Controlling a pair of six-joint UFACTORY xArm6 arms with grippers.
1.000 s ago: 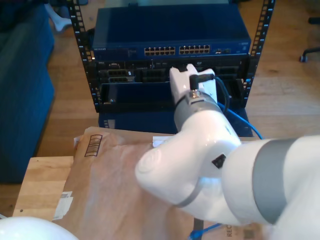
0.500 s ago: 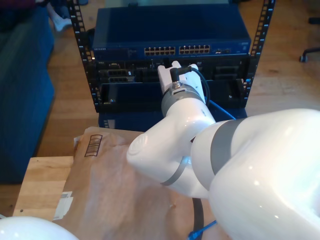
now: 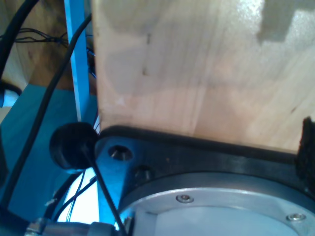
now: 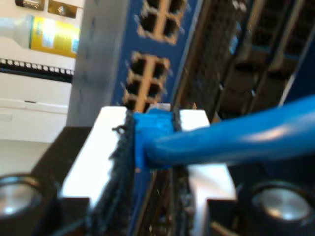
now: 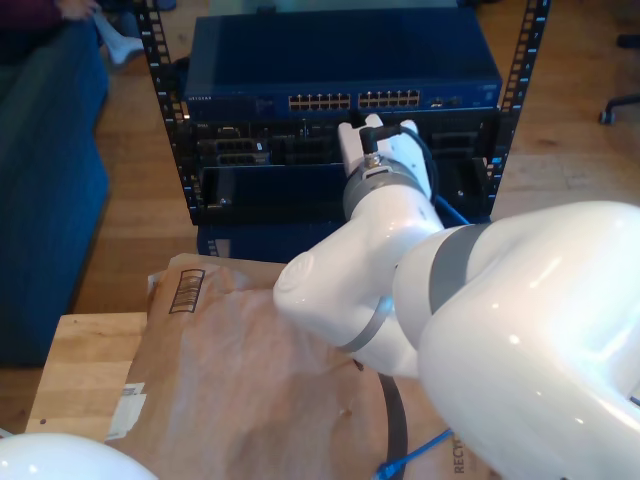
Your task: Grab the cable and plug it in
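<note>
The cable [image 4: 236, 135] is bright blue, and its plug [image 4: 151, 124] sits clamped between the white fingers [image 4: 109, 129] of my second gripper [image 4: 152, 123]. The plug tip is just in front of the blue network switch's [image 5: 340, 60] port openings [image 4: 147, 73]; whether it touches one I cannot tell. In the exterior view my second gripper [image 5: 372, 133] is up against the rack just below the port row [image 5: 355, 100]. Stretches of the cable [image 5: 455, 215] show behind the wrist and at the bottom edge. The first wrist view looks closely at a wooden board [image 3: 197, 64] and a black plate [image 3: 206, 152].
The black rack [image 5: 160, 110] holds more equipment under the switch. A brown paper envelope [image 5: 220, 370] lies on the wooden table [image 5: 80, 370]. A blue sofa [image 5: 50, 170] stands at the exterior view's left. A white arm's dome [image 5: 50, 460] sits at that view's bottom left corner.
My second gripper's wrist swung to the exterior view's left, then back right and slightly up, closer to the switch's port row. It still holds the cable.
</note>
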